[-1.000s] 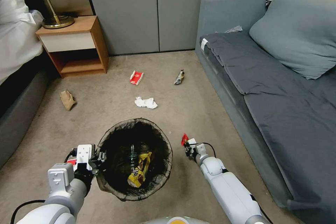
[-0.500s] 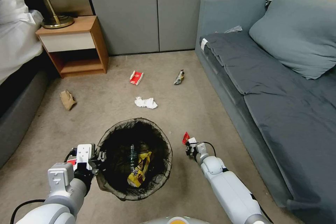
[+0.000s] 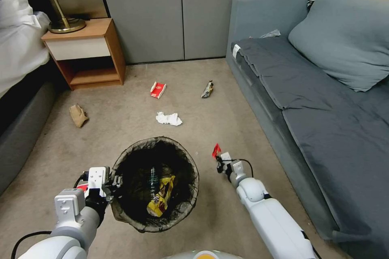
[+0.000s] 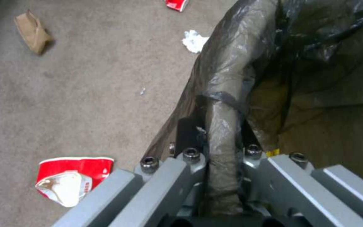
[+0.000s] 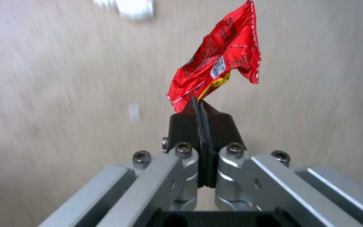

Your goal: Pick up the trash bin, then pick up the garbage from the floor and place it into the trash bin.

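- Trash bin (image 3: 156, 184) is clamped at its 9 o'clock rim by left gripper (image 3: 115, 182); slip is possible on the loose liner.
- Red wrapper (image 3: 216, 150), at the bin's 2 o'clock, is pinched only at its edge by right gripper (image 3: 219, 158); it could be dropped short of the bin.

1. The trash bin (image 3: 155, 184) is held off the floor (image 3: 227, 125), front centre; a bottle (image 3: 153, 178) and a wrapper (image 3: 161, 196) lie in it.
2. The left gripper (image 3: 115, 182) clamps the bin's left rim.
3. The right gripper (image 3: 219, 160) holds a small wrapper (image 3: 216, 150) right of the bin.
4. A tissue (image 3: 169, 118), carton (image 3: 158, 89) and second wrapper (image 3: 207, 89) lie behind the bin.
5. A paper bag (image 3: 78, 115) lies far left.
6. The sofa (image 3: 316, 101) stands right; the nightstand (image 3: 87, 52) stands rear left.
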{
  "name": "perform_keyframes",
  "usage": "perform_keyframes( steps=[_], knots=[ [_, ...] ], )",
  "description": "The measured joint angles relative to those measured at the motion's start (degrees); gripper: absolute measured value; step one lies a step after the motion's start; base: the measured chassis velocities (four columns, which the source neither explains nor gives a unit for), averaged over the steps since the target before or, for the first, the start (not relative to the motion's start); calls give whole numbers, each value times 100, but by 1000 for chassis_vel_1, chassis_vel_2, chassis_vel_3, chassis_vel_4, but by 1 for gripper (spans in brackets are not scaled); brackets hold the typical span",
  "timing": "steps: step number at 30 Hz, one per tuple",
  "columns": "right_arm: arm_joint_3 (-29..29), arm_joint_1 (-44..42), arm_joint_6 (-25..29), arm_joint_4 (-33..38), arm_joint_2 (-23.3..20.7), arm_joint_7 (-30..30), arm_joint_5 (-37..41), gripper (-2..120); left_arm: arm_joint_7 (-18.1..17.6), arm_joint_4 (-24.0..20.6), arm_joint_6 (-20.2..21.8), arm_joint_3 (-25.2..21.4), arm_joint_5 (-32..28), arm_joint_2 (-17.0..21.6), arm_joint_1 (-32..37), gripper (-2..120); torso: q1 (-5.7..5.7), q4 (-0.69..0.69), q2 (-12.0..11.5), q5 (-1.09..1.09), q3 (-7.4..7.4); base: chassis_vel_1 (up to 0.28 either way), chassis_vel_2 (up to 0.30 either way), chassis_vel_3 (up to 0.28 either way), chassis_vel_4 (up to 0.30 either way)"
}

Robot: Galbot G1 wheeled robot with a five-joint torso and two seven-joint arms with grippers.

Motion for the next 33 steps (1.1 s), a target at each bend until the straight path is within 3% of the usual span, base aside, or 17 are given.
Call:
perform_keyframes(
  steps=[7,9,21,28,33],
  knots=[
    [-50,-172,-350,1617,-532,-6,462,0,-12,0,0,69,4,23,-3,0,0,0,0,0,0,0,0,0,0],
    [-93,-258,-589,2484,-838,-15,795,0,-20,0,2,108,7,37,-2,0,0,0,0,1,0,0,0,0,0],
    [-147,-342,-1265,4883,-2127,13,2195,0,-83,0,21,154,6,72,1,0,0,0,0,-1,0,0,0,0,0],
    [-206,-114,-1405,5745,-2462,-118,2713,0,-116,0,37,161,-1,98,15,0,0,1,0,1,0,0,0,0,0],
    [-612,188,-1624,6244,-2663,-337,3439,0,-173,0,55,161,-77,140,0,0,0,1,1,-1,0,0,0,0,0]
  ],
)
